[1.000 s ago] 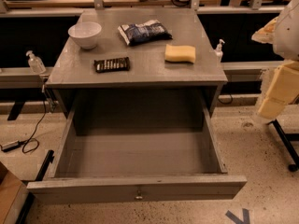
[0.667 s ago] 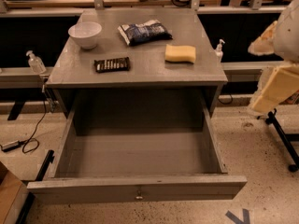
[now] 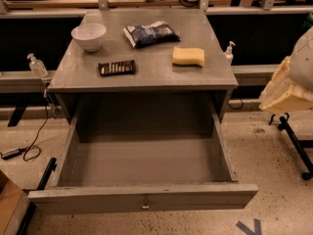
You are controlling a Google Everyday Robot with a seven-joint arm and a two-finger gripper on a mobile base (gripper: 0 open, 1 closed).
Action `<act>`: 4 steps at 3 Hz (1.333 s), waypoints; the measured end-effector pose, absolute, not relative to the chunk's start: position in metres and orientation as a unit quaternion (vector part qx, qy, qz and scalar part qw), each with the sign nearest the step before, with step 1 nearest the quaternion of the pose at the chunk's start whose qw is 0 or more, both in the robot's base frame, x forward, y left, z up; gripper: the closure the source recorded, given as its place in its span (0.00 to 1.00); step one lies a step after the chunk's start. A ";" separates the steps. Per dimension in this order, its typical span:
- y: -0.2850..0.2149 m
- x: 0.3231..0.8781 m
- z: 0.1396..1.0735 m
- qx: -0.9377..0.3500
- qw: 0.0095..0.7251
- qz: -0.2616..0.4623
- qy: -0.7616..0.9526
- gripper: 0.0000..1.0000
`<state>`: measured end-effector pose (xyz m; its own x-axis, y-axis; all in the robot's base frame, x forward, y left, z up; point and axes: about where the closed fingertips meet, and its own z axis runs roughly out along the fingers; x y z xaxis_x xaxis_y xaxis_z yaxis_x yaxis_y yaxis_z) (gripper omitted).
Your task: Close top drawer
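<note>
Little has changed in the last second. The top drawer (image 3: 142,199) stands pulled right out from under the front edge of the worktop (image 3: 146,80), exactly as it did before, and nothing on top has shifted. Only the pale bulk of my arm has altered its pose slightly, well out past the right edge of the worktop. My gripper (image 3: 286,89) is somewhere in that cream mass, about level with the front right corner. It is partly open and closing, but I cannot tell whether it holds anything, and it touches neither drawer nor worktop. So I judge the closing push has not begun, and I must first come round to the front panel.

That panel is a long, flat grey board with a matte, wood-like face and one small metal knob (image 3: 145,205) at its centre. The box behind it is deep, square-sided and bare inside.

On the worktop:
- A smooth, round white bowl (image 3: 88,35) sits near the back left corner.
- A crinkled dark blue snack bag (image 3: 149,34) lies by the back edge.
- A soft yellow sponge (image 3: 188,56) with rounded corners lies toward the right edge.
- A flat dark wrapped bar (image 3: 117,67) lies toward the front left.
</note>
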<state>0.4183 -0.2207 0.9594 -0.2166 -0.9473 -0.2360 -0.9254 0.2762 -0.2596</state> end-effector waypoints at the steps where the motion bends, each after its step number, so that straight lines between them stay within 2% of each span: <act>1: -0.225 0.397 0.916 -0.630 0.144 0.002 0.763 0.93; 2: -0.233 0.365 0.864 -0.640 0.113 0.036 0.759 1.00; 4: -0.225 0.359 0.830 -0.652 0.089 0.042 0.752 1.00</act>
